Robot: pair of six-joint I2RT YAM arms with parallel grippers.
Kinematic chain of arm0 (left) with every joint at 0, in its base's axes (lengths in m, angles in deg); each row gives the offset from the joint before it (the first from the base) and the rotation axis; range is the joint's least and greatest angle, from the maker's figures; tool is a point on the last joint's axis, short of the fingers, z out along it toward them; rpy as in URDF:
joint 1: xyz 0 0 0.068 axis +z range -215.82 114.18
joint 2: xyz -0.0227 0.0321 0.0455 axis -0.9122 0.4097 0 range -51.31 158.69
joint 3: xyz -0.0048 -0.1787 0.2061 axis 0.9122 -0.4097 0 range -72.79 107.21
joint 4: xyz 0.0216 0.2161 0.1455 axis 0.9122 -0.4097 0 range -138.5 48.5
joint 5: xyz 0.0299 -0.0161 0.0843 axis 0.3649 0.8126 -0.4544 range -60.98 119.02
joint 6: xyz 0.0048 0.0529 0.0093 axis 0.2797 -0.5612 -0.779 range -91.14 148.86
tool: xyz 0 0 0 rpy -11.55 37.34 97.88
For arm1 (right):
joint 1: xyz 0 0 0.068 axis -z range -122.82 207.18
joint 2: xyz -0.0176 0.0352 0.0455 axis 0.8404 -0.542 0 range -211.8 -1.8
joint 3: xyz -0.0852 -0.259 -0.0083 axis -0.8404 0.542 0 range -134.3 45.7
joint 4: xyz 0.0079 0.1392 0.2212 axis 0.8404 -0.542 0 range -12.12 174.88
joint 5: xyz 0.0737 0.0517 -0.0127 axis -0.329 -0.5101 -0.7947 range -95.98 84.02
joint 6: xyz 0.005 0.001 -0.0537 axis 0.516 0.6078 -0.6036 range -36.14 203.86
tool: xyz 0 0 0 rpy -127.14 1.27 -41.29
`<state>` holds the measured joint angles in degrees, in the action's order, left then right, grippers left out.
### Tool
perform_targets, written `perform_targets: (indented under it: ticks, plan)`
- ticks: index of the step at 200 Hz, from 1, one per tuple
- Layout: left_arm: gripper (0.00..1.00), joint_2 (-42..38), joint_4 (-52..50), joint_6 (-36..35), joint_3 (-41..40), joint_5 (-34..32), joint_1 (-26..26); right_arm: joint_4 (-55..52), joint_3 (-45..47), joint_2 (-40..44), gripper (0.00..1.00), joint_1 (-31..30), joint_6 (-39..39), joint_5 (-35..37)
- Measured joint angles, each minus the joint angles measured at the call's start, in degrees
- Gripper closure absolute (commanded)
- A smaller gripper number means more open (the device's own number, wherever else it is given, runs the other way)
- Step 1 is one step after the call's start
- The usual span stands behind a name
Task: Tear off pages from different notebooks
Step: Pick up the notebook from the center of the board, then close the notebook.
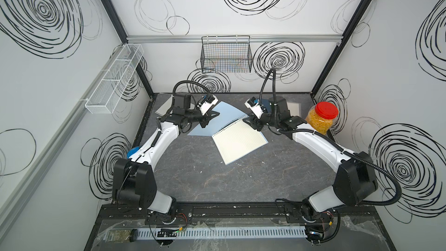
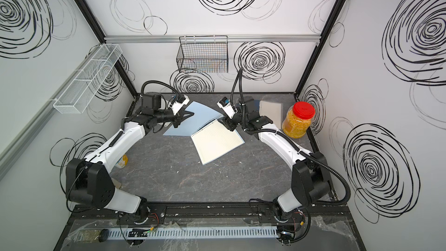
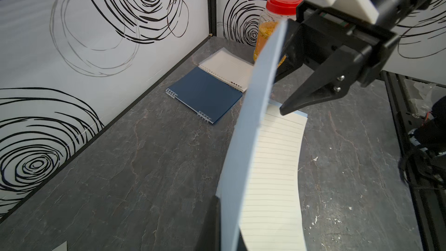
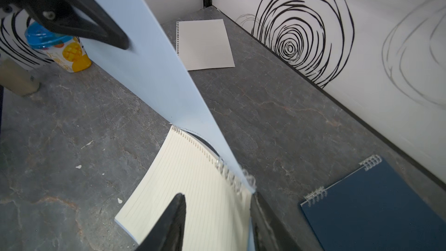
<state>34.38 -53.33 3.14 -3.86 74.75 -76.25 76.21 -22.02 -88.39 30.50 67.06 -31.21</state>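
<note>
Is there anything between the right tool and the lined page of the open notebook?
Nothing visible. The left tool holds the light blue cover up, so the lined page lies bare under the open right tool.

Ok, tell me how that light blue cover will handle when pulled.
Probably flexible: the light blue cover bows where the left gripper pinches it. Likely springy, as no crease shows. Bound at the spiral, it may drag the pages along.
</note>
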Motion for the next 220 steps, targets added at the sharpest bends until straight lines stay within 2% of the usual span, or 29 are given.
perform_targets:
  ticks: [76, 135, 180, 220]
  plan:
    - [1.0, -2.4, -1.6, -1.6, 0.0, -0.3, -0.3, 0.7, 1.9, -0.5, 0.38, 8.5, -0.1, -6.6]
    - [1.0, -3.2, -1.8, -2.4, 0.0, -0.4, -1.0, -3.4, -4.9, -10.5, 0.42, 11.9, -6.2, -21.3]
    - [1.0, -3.2, -1.9, -2.6, 0.1, -0.9, -1.6, -6.7, -5.7, -12.7, 0.53, 11.9, -8.5, -26.3]
    - [1.0, -3.2, -1.9, -2.5, 0.2, -1.6, -1.9, -8.0, -5.7, -12.7, 0.78, 10.8, -8.5, -27.3]
